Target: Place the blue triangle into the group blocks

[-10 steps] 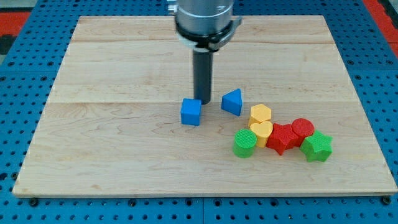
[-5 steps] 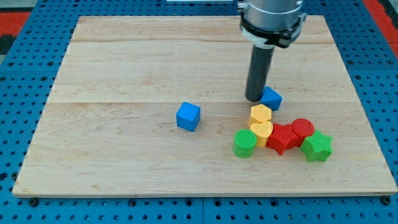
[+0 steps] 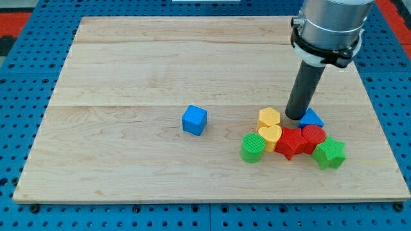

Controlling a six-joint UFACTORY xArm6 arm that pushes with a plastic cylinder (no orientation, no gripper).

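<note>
The blue triangle (image 3: 313, 118) lies at the view's right, touching the top of the red cylinder (image 3: 314, 135) in the cluster. My tip (image 3: 295, 116) is right against the blue triangle's left side, just right of the yellow hexagon (image 3: 269, 118). The cluster also holds a yellow heart (image 3: 270, 135), a green cylinder (image 3: 253, 147), a red star (image 3: 291, 142) and a green star (image 3: 329, 153). A blue cube (image 3: 194, 120) sits alone near the board's middle.
The blocks lie on a wooden board (image 3: 128, 77) set on a blue pegboard (image 3: 19, 96). The arm's grey body (image 3: 329, 25) hangs over the board's upper right.
My tip has swept rightward, pushing the blue triangle from beside the blue cube to the top right of the cluster. The red cylinder and green star shifted slightly.
</note>
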